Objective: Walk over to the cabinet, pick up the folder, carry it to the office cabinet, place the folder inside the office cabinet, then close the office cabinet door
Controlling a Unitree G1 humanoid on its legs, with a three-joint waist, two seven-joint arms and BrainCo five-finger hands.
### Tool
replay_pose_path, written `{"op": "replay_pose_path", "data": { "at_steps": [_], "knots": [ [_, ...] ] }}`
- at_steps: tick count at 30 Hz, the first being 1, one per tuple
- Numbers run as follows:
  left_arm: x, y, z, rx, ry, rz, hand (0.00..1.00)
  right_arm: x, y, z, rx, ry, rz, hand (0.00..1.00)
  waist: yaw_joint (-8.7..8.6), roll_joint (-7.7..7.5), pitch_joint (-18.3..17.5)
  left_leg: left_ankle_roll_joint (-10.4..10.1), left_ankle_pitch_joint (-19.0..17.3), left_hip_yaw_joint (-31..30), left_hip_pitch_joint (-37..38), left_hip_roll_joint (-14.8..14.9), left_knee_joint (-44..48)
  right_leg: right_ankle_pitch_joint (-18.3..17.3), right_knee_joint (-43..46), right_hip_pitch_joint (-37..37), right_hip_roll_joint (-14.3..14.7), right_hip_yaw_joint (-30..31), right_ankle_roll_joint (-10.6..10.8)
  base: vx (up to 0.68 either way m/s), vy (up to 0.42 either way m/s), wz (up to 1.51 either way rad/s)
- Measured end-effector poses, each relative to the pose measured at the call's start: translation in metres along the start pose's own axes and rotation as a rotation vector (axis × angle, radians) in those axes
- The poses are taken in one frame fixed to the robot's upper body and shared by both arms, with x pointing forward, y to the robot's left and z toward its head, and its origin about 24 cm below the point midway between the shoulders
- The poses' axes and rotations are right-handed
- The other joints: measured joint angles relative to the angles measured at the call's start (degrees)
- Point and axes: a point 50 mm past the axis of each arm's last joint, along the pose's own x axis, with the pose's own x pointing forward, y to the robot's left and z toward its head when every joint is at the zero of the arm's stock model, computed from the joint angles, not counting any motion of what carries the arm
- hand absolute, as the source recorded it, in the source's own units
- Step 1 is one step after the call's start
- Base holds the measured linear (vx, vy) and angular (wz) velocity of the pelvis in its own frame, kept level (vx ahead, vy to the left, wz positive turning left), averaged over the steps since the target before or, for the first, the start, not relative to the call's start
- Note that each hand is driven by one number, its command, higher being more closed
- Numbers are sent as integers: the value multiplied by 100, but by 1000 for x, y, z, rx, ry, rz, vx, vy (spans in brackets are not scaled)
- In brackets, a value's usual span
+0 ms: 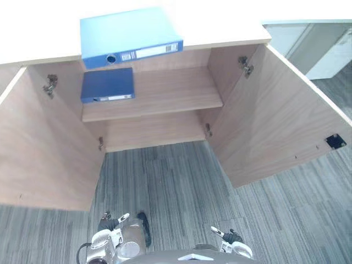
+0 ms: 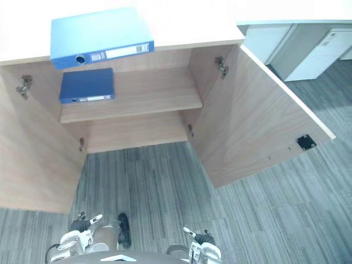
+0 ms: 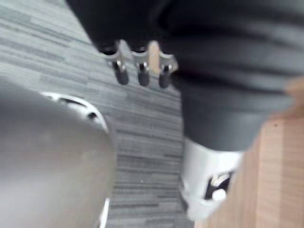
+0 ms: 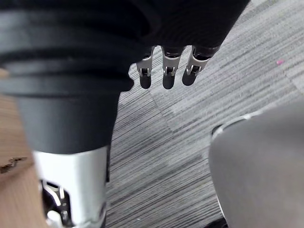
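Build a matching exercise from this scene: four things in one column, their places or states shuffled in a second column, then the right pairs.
Column one:
1. light blue ring-binder folder
2. dark blue folder
3. right-hand wooden cabinet door
4. left hand

Column two:
A. swung open
B. lying flat on the light wooden cabinet top
C. low over the grey striped carpet, fingers relaxed
D. lying on the wooden shelf inside the cabinet

Pairs: 1-B, 2-D, 3-A, 4-C.
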Motion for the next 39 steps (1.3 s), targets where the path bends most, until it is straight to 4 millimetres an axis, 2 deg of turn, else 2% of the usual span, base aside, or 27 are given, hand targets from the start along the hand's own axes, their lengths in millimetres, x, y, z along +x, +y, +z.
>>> {"op": "replay_pose_path", "data": {
  "at_steps": [1, 3, 4, 5, 7, 9, 10, 11, 12, 13, 14, 15, 17, 18, 19, 20, 23, 24, 25, 27, 28, 32, 36, 39],
  "knots": [
    [0, 1, -2, 21, 14, -1, 0, 0, 4, 3, -9, -11, 12, 0, -94, -1, 3, 57, -123, 16, 293, -60, -70, 31, 1032, -402, -65, 89, 0, 397, 197, -5],
    [0, 1, -4, 26, 19, -2, 0, 0, 6, 9, -12, -34, 19, 0, -128, -16, 1, 73, -226, 18, 706, -96, -269, -86, 1706, -791, -33, 43, -70, 378, 106, 12],
    [-1, 1, -6, 24, 24, -2, 0, 0, 9, 10, -20, -45, 33, 0, -127, -15, 1, 68, -236, 28, 1118, -123, -588, -270, 1749, -1109, 46, -131, -200, 360, 60, 8],
    [-1, 0, -7, 21, 26, -3, 0, 0, 10, 12, -26, -51, 38, 0, -129, -3, 9, 68, -236, 25, 1264, -123, -711, -346, 1640, -1213, 93, -215, -237, 363, 26, 12],
    [-1, -2, -7, 13, 26, -5, 0, 0, 11, 15, -24, -64, 46, 0, -166, 13, 11, 51, -227, -49, 1652, -121, -1031, -424, 835, -1520, 278, -499, -329, 410, -37, 26],
    [-1, -5, -6, 9, 24, -13, 0, 0, 11, 17, -21, -73, 47, 0, -232, 23, 12, -77, -235, -212, 1821, -127, -1259, -197, -343, -1654, 444, -597, -445, 347, -92, 55],
    [-1, -7, -6, 4, 25, -17, 0, 0, 11, 16, -18, -67, 46, 0, -251, -11, -4, -250, -287, -367, 1971, -200, -1383, 450, -1407, -1562, 493, -551, -550, 335, -127, 64],
    [-1, -7, -6, -2, 27, -15, 0, 0, 11, 15, -14, -63, 44, 0, -263, -31, -15, -334, -337, -448, 2044, -238, -1409, 991, -1510, -1512, 476, -520, -682, 506, -204, 61],
    [-2, -15, -10, -23, 44, -27, 0, 1, 8, 19, -21, -76, 41, 0, -257, 142, -29, -425, -371, -526, 2188, -84, -1469, 906, -1328, -1423, 541, -669, -753, 423, -185, 47],
    [-4, -19, -15, -32, 58, -35, 0, 2, 3, 20, -27, -79, 28, 0, -260, 329, -119, -482, -338, -533, 2222, 20, -1406, 627, -1264, -1347, 581, -795, -778, 420, -186, 37],
    [-4, -22, -16, -36, 61, -40, 0, 2, 1, 21, -29, -81, 24, 0, -266, 391, -132, -486, -335, -532, 2216, 52, -1359, 568, -1241, -1316, 583, -849, -786, 401, -199, 57],
    [-5, -30, -16, -52, 62, -58, 0, 3, -3, 22, -25, -82, 12, 0, -296, 496, -118, -502, -336, -542, 2067, 220, -783, 355, -1231, -1064, 623, -1005, -843, 370, -231, 56],
    [-5, -31, -13, -63, 54, -56, 0, 3, -5, 19, -28, -67, 6, 0, -278, 474, -90, -691, -350, -557, 1528, 622, 810, 204, -1465, -562, 732, -1131, -874, 389, -235, 41],
    [-5, -31, -9, -71, 36, -58, 0, 3, -6, 16, -29, -53, 2, 0, -208, 477, -91, -738, -438, -471, 1234, 829, 1618, 184, -1650, -261, 815, -1192, -914, 321, -135, -5],
    [-5, -33, -8, -78, 28, -62, 0, 3, -6, 14, -29, -47, 0, 0, -162, 471, -99, -646, -504, -353, 1058, 921, 1812, 184, -1827, -40, 878, -1182, -918, 194, -68, -18],
    [-5, -34, -8, -80, 28, -64, 0, 2, -6, 14, -28, -45, 1, 0, -160, 465, -107, -657, -525, -304, 984, 922, 1753, 184, -1899, 39, 884, -1171, -918, 203, -28, -22],
    [-5, -38, -3, -87, 9, -75, 0, 2, -7, 13, -25, -43, -2, 0, -111, 465, -115, -638, -574, -224, 694, 789, 711, 188, -2022, 147, 878, -938, -903, 203, 54, -43],
    [-5, -38, -3, -87, 9, -76, 0, 2, -8, 12, -25, -41, -4, 0, -112, 472, -119, -609, -410, -320, 704, 682, 76, 199, -2019, 178, 875, -842, -857, 189, 144, -42],
    [-6, -39, -5, -86, 18, -79, 0, 2, -10, 10, -25, -36, -10, 0, -121, 515, -146, -512, 101, -429, 722, 581, -430, 183, -2035, 235, 900, -759, -752, 179, 150, -40],
    [-5, -35, -7, -78, 27, -68, 0, -1, -7, 0, -17, -11, -5, 0, -119, 356, -294, -455, 172, -340, 953, 425, -698, 240, -2175, 301, 810, -600, -596, 153, 134, -23],
    [-4, -27, -8, -55, 30, -52, 0, -2, -3, -5, -9, 2, 3, 0, -131, 187, -378, -429, 211, -259, 1110, 299, -919, 299, -2387, 423, 722, -553, -518, 129, 128, -16],
    [-4, -21, -11, -32, 41, -42, 0, -5, 2, -14, 6, 27, 11, 0, -147, 84, -472, -343, 333, -176, 1440, 49, -1375, 463, -2801, 685, 590, -508, -387, 53, 119, -4],
    [-5, -18, -15, -8, 49, -47, 0, -4, -2, -17, 8, 46, 2, 0, -136, 102, -519, -292, 484, -173, 1576, -75, -1681, 596, -2975, 779, 576, -478, -368, -8, 50, 0],
    [-6, -12, -23, 7, 79, -37, 0, -3, -6, -16, 0, 45, -7, 0, -137, 191, -513, -281, 677, -168, 1796, -155, -2036, 716, -3150, 884, 588, -414, -375, -58, 20, -6]
  ]
}}
